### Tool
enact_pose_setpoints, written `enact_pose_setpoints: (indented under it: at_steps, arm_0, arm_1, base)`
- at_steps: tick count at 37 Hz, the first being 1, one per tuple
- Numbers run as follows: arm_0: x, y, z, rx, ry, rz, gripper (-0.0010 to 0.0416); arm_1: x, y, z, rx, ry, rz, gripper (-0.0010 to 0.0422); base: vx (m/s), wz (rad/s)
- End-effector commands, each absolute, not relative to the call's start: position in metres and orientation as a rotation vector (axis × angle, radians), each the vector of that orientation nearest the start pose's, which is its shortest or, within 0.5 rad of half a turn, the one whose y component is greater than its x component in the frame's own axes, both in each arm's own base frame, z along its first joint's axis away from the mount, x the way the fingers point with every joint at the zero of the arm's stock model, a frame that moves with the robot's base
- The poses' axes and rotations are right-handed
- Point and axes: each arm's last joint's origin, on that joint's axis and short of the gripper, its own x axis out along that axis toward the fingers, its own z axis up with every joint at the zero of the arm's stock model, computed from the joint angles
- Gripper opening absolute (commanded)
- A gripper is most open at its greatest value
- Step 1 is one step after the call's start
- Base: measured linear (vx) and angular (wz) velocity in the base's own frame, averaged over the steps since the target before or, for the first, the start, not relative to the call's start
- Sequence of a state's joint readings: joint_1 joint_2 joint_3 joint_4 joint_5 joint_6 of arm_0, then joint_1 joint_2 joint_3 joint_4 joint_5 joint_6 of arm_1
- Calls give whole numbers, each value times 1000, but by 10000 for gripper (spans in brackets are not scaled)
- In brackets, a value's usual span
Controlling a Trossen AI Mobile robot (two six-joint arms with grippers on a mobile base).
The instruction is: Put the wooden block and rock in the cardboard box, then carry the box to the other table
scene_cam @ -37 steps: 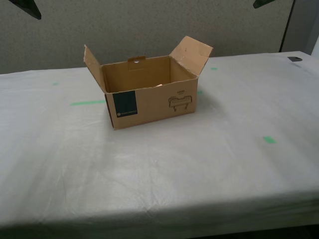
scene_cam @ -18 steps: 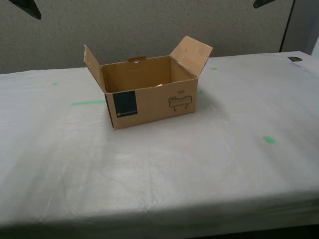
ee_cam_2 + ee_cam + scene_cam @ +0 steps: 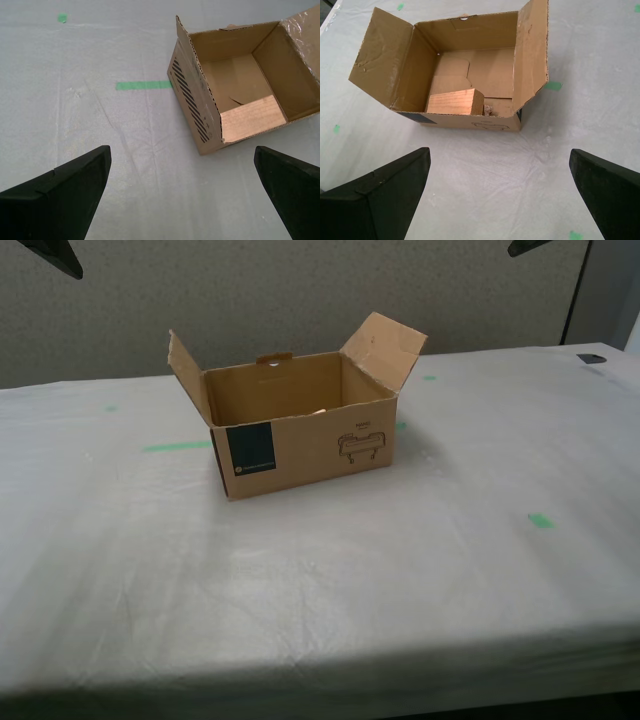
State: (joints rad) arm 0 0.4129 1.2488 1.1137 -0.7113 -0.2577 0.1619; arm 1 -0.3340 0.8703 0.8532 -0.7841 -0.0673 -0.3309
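Note:
The cardboard box [image 3: 290, 430] stands open on the white-cloth table [image 3: 400, 570], flaps spread, blue label and line drawing facing the exterior camera. Inside it lies the wooden block [image 3: 455, 102] against the front wall, and the same block [image 3: 252, 119] shows in the second wrist view. The small rock [image 3: 488, 109] rests beside the block in the box. My first gripper [image 3: 498, 151] hangs open and empty above the cloth, short of the box's front. My second gripper [image 3: 181, 148] is also open and empty, off the box's striped side.
Green tape marks dot the cloth: a strip [image 3: 175, 447] beside the box and a small square [image 3: 540, 521] toward the exterior view's right. A dark small object [image 3: 590, 358] lies at the far right. A grey wall stands behind the table.

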Motion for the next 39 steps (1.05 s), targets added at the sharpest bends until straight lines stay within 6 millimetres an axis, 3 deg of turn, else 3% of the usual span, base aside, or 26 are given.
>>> enact_pose_setpoints:
  at_steps: [1, 39]
  arm_0:
    - [227, 107, 309, 81, 906, 556, 387]
    - [227, 107, 309, 81, 906, 556, 387]
  arm_1:
    - [155, -52, 292, -149, 818, -120, 391]
    - [155, -52, 292, -149, 818, -120, 391]
  base:
    - [0, 0]
    - [0, 0]
